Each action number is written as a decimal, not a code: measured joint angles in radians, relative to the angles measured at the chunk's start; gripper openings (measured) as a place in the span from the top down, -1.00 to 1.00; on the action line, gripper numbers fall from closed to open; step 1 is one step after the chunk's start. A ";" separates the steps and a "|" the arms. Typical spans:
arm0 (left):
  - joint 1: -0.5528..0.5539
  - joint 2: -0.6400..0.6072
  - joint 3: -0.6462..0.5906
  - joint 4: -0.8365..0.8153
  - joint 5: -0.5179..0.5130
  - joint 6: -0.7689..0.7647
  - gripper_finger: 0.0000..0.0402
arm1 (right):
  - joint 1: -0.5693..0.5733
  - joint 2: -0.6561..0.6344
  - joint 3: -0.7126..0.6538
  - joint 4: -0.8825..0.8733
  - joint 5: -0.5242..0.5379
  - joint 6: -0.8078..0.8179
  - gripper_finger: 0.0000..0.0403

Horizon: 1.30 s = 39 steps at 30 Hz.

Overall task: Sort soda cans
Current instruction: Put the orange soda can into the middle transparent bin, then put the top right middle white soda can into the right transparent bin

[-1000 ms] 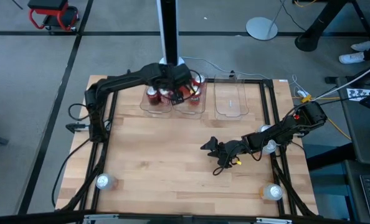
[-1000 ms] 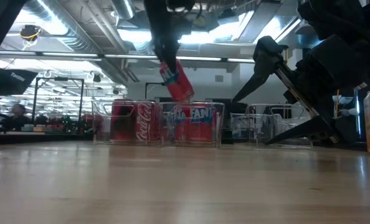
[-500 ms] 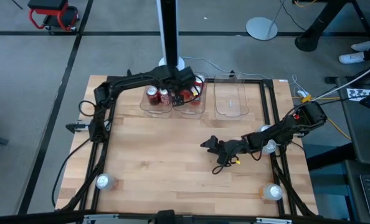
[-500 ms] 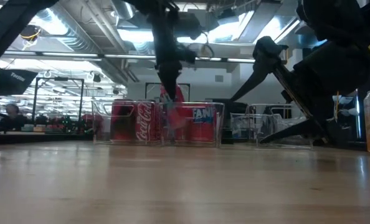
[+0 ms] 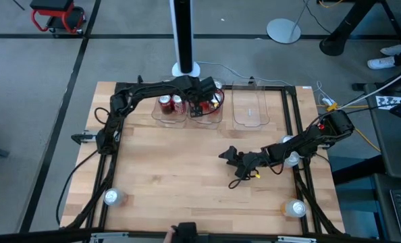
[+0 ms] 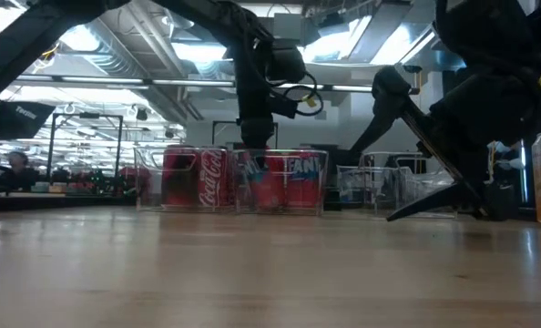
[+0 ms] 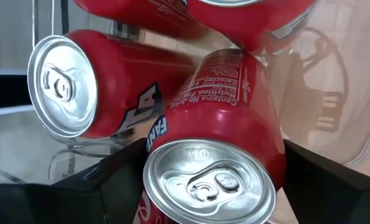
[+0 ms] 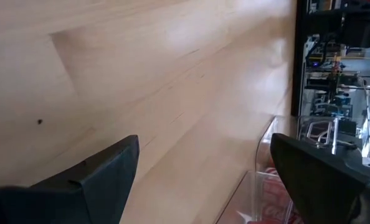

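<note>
My left gripper (image 5: 199, 102) reaches down into the middle clear bin (image 5: 218, 120) at the table's far edge, shut on a red soda can (image 7: 225, 124). In the low view this can (image 6: 267, 185) sits low between the bin's walls, among other red cans (image 6: 298, 178). Two more red cans (image 5: 165, 102) stand in the left bin. My right gripper (image 5: 225, 156) hovers low over the wood right of the table's middle, open, with nothing between its fingers (image 8: 98, 174). My left gripper pinches the red can by its side wall just below the silver top (image 7: 210, 180), one finger (image 7: 107, 180) on each side. The fingers come from above, pointing down. The can hangs slightly tilted inside the bin; whether its base rests on the floor is hidden.
An empty clear bin (image 5: 250, 108) stands right of the middle one. A pale orange can (image 5: 113, 197) stands near the table's near left corner, another (image 5: 296, 208) near the near right corner. Bare wood spans the table's middle and near side.
My left gripper has gone down and slightly toward the table's right, carrying the red can from a tilted hold above the bins to low inside the middle bin. It has stayed shut on the can.
</note>
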 joint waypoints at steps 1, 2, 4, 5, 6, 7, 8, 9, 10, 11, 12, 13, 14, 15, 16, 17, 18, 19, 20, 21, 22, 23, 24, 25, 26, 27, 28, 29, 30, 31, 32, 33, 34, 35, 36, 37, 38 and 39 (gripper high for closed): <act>0.000 0.001 0.000 0.000 0.000 0.000 -0.58 | 0.000 0.000 0.000 0.000 0.000 0.004 -0.80; 0.000 0.001 0.000 -0.001 0.000 -0.001 -0.61 | 0.000 0.000 0.000 0.000 0.000 0.005 -0.80; 0.000 0.001 0.000 0.003 0.001 0.001 -0.65 | 0.000 0.000 0.000 -0.001 0.000 0.006 -0.80; 0.000 0.001 0.000 0.008 0.001 0.008 -0.67 | 0.000 0.000 0.000 -0.001 0.000 0.006 -0.80; 0.000 0.001 0.000 0.012 0.001 0.020 -0.69 | 0.000 0.000 0.000 -0.001 0.000 0.007 -0.80; 0.000 0.002 0.000 0.014 0.000 0.028 -0.70 | 0.000 0.000 0.000 -0.001 0.000 0.008 -0.80; 0.000 0.002 0.000 0.016 0.000 0.039 -0.71 | 0.000 0.000 0.000 -0.001 0.000 0.011 -0.80; 0.000 0.002 0.000 0.015 0.000 0.048 -0.71 | 0.000 0.000 0.000 -0.001 0.000 0.013 -0.80; 0.000 0.002 0.000 0.015 0.000 0.053 -0.72 | 0.000 0.000 0.000 -0.001 0.000 0.016 -0.80; 0.000 0.002 0.000 0.014 0.000 0.058 -0.72 | 0.000 0.000 0.000 -0.001 0.000 0.018 -0.80; 0.000 0.002 0.000 0.014 0.000 0.066 -0.72 | 0.000 0.000 0.000 -0.001 0.000 0.019 -0.80; 0.000 0.001 0.000 0.013 0.000 0.069 -0.72 | 0.000 0.000 0.000 0.000 0.000 0.019 -0.80; 0.000 -0.003 0.000 0.010 0.000 0.069 -0.72 | 0.000 0.000 0.000 0.000 0.000 0.019 -0.80; 0.000 -0.008 0.000 0.011 0.000 0.070 -0.72 | 0.000 0.000 0.000 0.000 0.000 0.019 -0.80; 0.000 -0.017 0.000 0.012 0.000 0.072 -0.72 | 0.000 0.000 0.000 0.000 0.000 0.019 -0.80; 0.000 -0.029 0.000 0.013 0.000 0.070 -0.72 | 0.000 0.000 0.000 0.000 0.000 0.019 -0.80; 0.000 -0.042 0.000 0.013 0.000 0.064 -0.73 | 0.000 0.000 0.000 0.000 0.000 0.018 -0.80; -0.001 -0.055 0.000 0.012 0.000 0.055 -0.73 | 0.000 0.000 0.000 0.000 0.000 0.018 -0.80; -0.001 -0.067 0.000 0.012 -0.001 0.050 -0.73 | 0.000 0.000 0.000 0.000 0.000 0.018 -0.80; -0.001 -0.079 0.000 0.013 -0.002 0.043 -0.73 | 0.000 0.000 0.000 0.000 0.002 0.018 -0.80; -0.001 -0.092 0.000 0.012 -0.002 0.039 -0.73 | 0.000 0.000 0.000 0.000 0.011 0.016 -0.80; -0.001 -0.102 0.000 0.013 -0.003 0.029 -0.73 | 0.000 0.000 0.000 0.000 0.023 0.015 -0.80; -0.001 -0.115 0.000 0.016 -0.005 0.024 -0.73 | 0.000 0.000 0.000 0.000 0.034 0.015 -0.80; -0.001 -0.127 0.000 0.017 -0.005 0.016 -0.73 | 0.000 0.000 0.000 0.000 0.048 0.013 -0.80; -0.001 -0.141 0.000 0.016 -0.005 0.010 -0.73 | 0.000 0.000 0.000 0.000 0.062 0.009 -0.80; -0.001 -0.156 0.000 0.015 -0.005 0.002 -0.73 | 0.000 0.000 0.000 0.000 0.077 0.007 -0.80; -0.001 -0.169 0.000 0.014 -0.005 0.000 -0.73 | 0.000 0.000 0.000 0.000 0.090 0.007 -0.80; -0.001 -0.184 0.000 0.015 0.000 -0.003 -0.73 | 0.000 0.000 0.000 0.000 0.102 0.007 -0.80; -0.001 -0.198 0.000 0.016 0.018 -0.008 -0.73 | 0.000 0.000 0.000 0.000 0.107 0.009 -0.80; -0.001 -0.210 0.000 0.016 0.049 -0.015 -0.73 | 0.000 -0.001 0.000 -0.001 0.106 0.021 -0.80; 0.000 -0.224 0.000 0.016 0.084 -0.028 -0.73 | 0.000 -0.003 0.003 -0.009 0.100 0.036 -0.80; 0.003 -0.236 0.000 0.016 0.119 -0.037 -0.73 | 0.000 -0.012 0.007 -0.027 0.078 0.046 -0.80; 0.007 -0.247 0.000 0.016 0.152 -0.048 -0.73 | 0.000 -0.022 0.015 -0.051 0.067 0.054 -0.80; 0.007 -0.258 -0.002 0.022 0.179 -0.054 -0.73 | 0.000 -0.033 0.027 -0.077 0.060 0.058 -0.80; 0.007 -0.270 -0.011 0.032 0.197 -0.058 -0.73 | 0.000 -0.047 0.037 -0.109 0.059 0.061 -0.80; 0.007 -0.279 -0.026 0.040 0.206 -0.061 -0.73 | 0.000 -0.064 0.048 -0.151 0.058 0.064 -0.80; 0.005 -0.292 -0.047 0.057 0.208 -0.063 -0.73 | 0.000 -0.083 0.059 -0.195 0.055 0.066 -0.80; 0.005 -0.304 -0.072 0.075 0.208 -0.063 -0.73 | 0.000 -0.104 0.073 -0.238 0.054 0.070 -0.80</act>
